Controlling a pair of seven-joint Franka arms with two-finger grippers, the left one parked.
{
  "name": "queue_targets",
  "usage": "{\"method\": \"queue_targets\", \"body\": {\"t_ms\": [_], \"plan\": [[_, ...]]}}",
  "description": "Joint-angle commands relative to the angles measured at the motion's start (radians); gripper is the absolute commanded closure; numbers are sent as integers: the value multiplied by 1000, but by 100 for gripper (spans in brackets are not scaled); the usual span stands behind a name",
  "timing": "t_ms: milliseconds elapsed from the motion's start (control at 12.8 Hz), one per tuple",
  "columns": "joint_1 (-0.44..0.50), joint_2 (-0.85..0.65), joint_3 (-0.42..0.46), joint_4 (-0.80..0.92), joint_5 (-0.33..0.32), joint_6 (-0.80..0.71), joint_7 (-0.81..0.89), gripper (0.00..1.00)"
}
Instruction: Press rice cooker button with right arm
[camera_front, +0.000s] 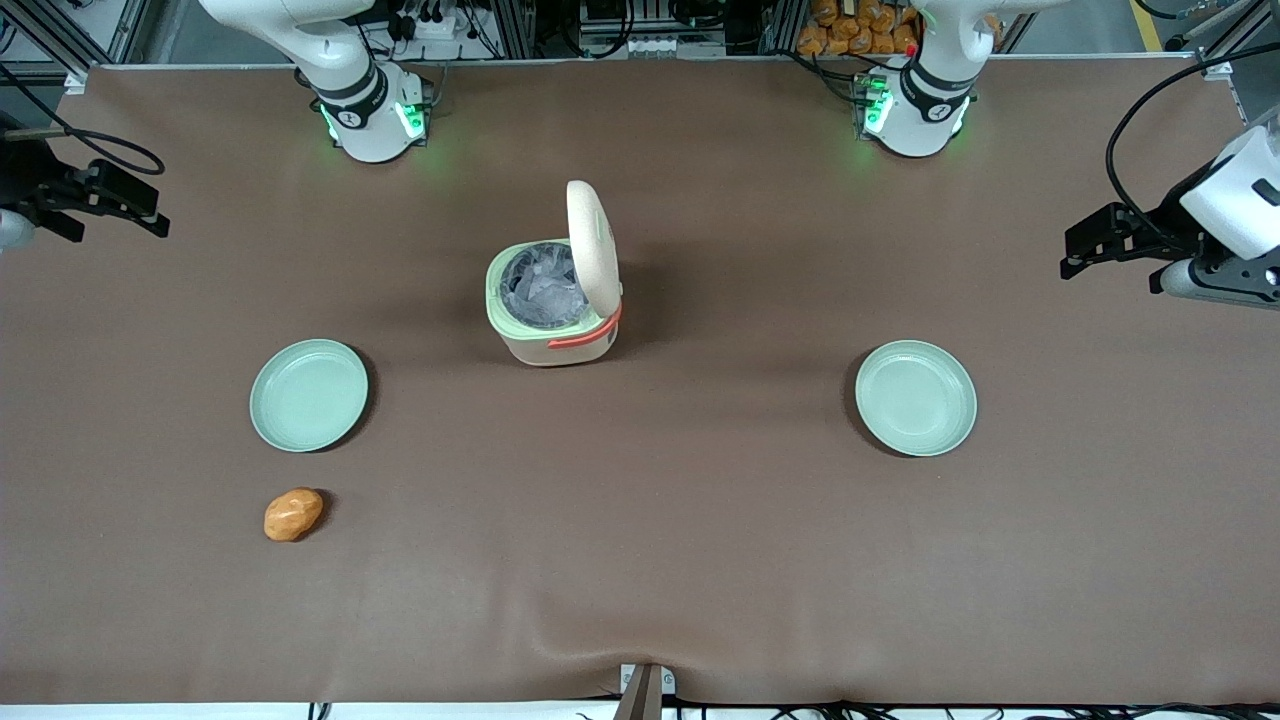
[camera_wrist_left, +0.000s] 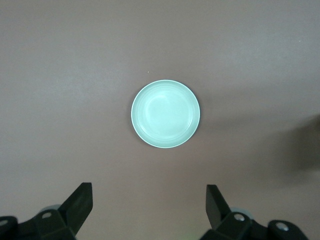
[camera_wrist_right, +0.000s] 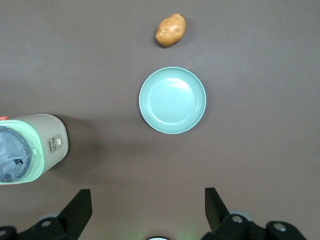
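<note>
Rice cooker (camera_front: 553, 300) lid up; gripper (camera_wrist_right: 145, 210) open, apart.

On the worktop (camera_front: 700, 560) I count one rice cooker (camera_front: 553, 300), its single lid (camera_front: 593, 250) standing open, two pale green plates, one (camera_front: 309, 395) toward my working arm's end and one (camera_front: 916, 398) toward the parked arm's end, and one potato (camera_front: 293, 514). My two tools hang above the worktop, each near the nearer plate with its two fingers (camera_wrist_right: 80, 207) spread apart, gripping nothing.
</note>
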Motion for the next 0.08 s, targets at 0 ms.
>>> {"method": "queue_targets", "body": {"t_ms": [0], "plan": [[-19, -17, 18, -7, -11, 9, -7, 0]]}}
